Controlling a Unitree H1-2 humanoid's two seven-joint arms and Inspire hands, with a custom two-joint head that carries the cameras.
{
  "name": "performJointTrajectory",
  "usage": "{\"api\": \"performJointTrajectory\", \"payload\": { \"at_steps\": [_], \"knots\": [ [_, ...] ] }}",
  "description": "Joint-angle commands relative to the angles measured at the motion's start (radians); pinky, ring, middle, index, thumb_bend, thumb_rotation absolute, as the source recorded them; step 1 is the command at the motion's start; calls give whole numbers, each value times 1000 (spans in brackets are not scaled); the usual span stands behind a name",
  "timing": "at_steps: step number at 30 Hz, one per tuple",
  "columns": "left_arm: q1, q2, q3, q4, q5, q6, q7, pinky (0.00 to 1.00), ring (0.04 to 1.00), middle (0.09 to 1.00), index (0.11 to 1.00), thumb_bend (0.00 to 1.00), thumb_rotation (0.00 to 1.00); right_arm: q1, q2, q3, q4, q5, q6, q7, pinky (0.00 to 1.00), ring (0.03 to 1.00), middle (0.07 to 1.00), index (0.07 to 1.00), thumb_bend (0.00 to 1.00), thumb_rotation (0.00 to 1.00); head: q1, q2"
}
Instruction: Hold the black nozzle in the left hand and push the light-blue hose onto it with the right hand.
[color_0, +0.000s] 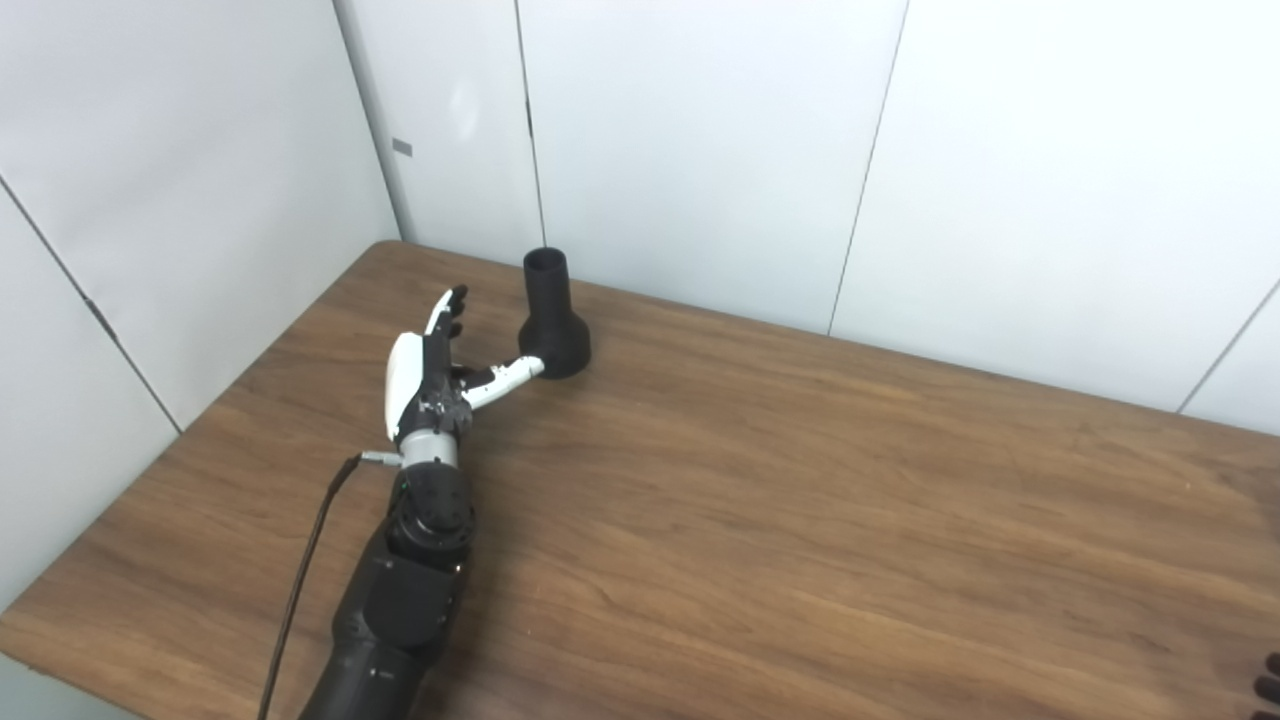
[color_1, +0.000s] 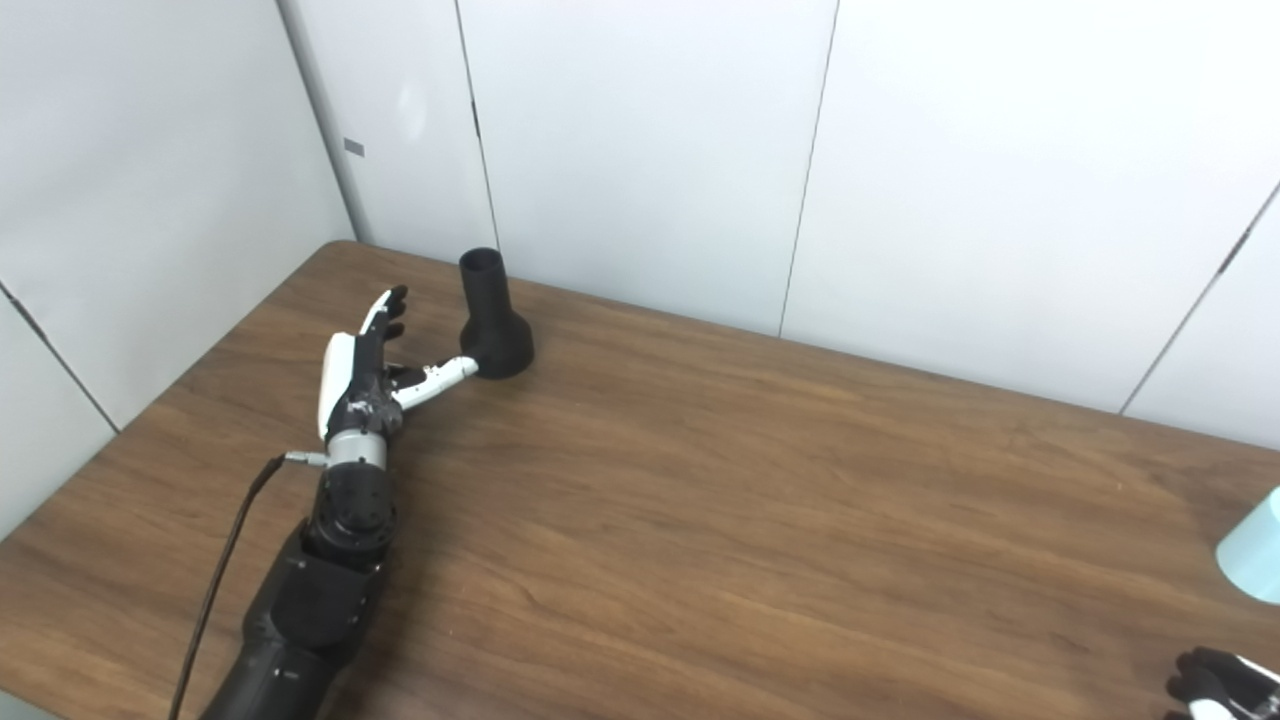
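Note:
The black nozzle (color_0: 552, 318) stands upright on its wide base near the table's far left, narrow tube pointing up. My left hand (color_0: 432, 372) is open just left of it, fingers stretched toward the wall and the thumb tip close to or touching the nozzle's base. The light-blue hose (color_1: 1254, 548) shows only as a pale blue end at the right edge of the right eye view. My right hand (color_1: 1222, 682) shows only as dark fingertips at the bottom right corner; whether it is open or shut is hidden.
The wooden table (color_0: 800, 520) meets white wall panels (color_0: 700, 150) along its far and left sides. A black cable (color_0: 300, 580) runs beside my left forearm.

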Motion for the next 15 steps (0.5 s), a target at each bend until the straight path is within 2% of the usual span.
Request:
{"api": "performJointTrajectory", "payload": {
  "at_steps": [1,6,9,12,15],
  "knots": [
    [-19,5,-36,34,4,27,-49,862,919,918,935,1000,279,-16,-5,-2,-30,2,-38,-1,524,627,637,572,411,390,-4,-2],
    [-36,28,-92,65,9,0,-87,961,964,922,946,1000,275,-16,-2,1,-24,-1,-47,-3,530,634,641,573,400,388,-9,-5],
    [-43,37,-126,74,25,-8,-93,937,969,921,940,1000,269,-15,-3,2,-23,-4,-49,-3,532,637,645,578,377,384,-12,-5],
    [-51,40,-154,68,39,30,-106,920,989,931,926,1000,262,-14,-4,4,-24,-13,-48,-4,523,636,648,583,376,381,-15,-3],
    [-64,52,-187,89,61,40,-123,908,993,932,922,1000,288,-14,-3,4,-30,-11,-36,-5,533,644,658,593,349,362,-16,-3]
  ]
}}
